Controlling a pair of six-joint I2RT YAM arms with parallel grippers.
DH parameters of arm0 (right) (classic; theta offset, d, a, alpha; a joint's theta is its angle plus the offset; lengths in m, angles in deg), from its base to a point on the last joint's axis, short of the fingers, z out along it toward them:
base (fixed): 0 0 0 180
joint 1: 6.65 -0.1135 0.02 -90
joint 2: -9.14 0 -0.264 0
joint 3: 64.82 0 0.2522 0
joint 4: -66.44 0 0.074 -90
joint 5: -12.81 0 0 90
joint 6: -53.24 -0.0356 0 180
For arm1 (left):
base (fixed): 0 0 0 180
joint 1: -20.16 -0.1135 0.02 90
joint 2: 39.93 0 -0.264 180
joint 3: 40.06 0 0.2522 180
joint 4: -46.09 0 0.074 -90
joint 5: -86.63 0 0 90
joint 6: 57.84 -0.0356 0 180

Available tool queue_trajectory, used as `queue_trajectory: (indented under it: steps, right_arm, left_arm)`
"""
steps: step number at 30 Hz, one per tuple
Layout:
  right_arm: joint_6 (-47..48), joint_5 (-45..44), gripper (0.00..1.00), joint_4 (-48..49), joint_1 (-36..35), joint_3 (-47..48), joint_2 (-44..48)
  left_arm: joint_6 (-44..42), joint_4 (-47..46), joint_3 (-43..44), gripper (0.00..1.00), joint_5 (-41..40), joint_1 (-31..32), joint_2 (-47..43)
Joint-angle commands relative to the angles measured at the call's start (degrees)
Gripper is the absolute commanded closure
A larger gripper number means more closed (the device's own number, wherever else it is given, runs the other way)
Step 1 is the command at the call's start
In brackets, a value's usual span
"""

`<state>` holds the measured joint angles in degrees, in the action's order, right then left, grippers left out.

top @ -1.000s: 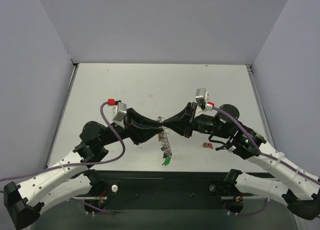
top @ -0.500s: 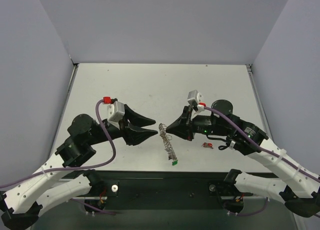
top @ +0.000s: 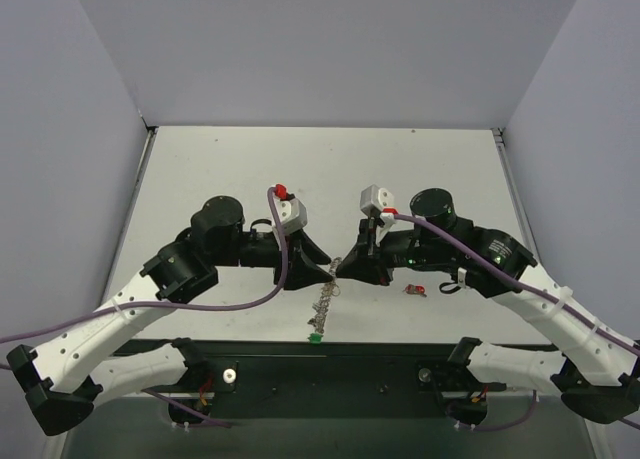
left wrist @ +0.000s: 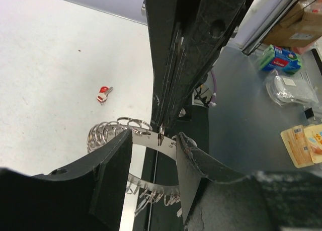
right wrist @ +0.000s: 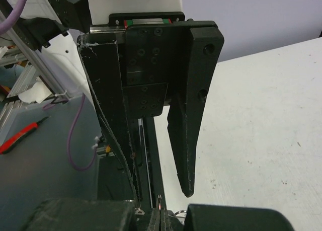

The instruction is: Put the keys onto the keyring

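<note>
Right fingers point(top: 352, 264) pinch keyring point(top: 326, 299) | long axis near-far | green key point(top: 314, 336) nearest

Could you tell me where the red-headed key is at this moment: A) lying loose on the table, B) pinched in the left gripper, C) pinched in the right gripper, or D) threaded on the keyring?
A: the red-headed key lies by itself on the white table, clearly apart from the keyring, and no finger touches it.

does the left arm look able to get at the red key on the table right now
Probably not: the red key lies beyond the right arm, whose shut jaws hold the keyring across the way.
</note>
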<state>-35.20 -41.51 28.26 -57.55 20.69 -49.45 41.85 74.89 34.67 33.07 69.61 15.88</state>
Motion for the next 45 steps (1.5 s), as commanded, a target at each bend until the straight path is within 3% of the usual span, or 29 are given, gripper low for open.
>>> queue_trajectory:
  steps: [1, 31, 37, 45]
  right_arm:
    - [3.9, 3.3, 1.00, -2.6, 0.6, 4.5, -0.6]
    - [5.2, 3.7, 1.00, -4.5, 1.2, 5.4, -0.8]
    - [5.2, 3.3, 1.00, -4.2, 1.1, 5.2, -0.6]
    - [4.9, 2.9, 1.00, -3.4, 1.5, 4.5, 0.5]
  left_arm:
    - [-2.4, 3.1, 4.9, 0.51, 3.1, 0.3, 0.2]
    - [-0.4, -2.3, 3.5, 0.59, 5.7, 0.8, 4.1]
    - [0.0, -3.4, 2.9, 0.68, 6.0, 1.4, 4.9]
    - [-0.6, -3.0, 2.8, 0.69, 6.1, 1.5, 5.0]
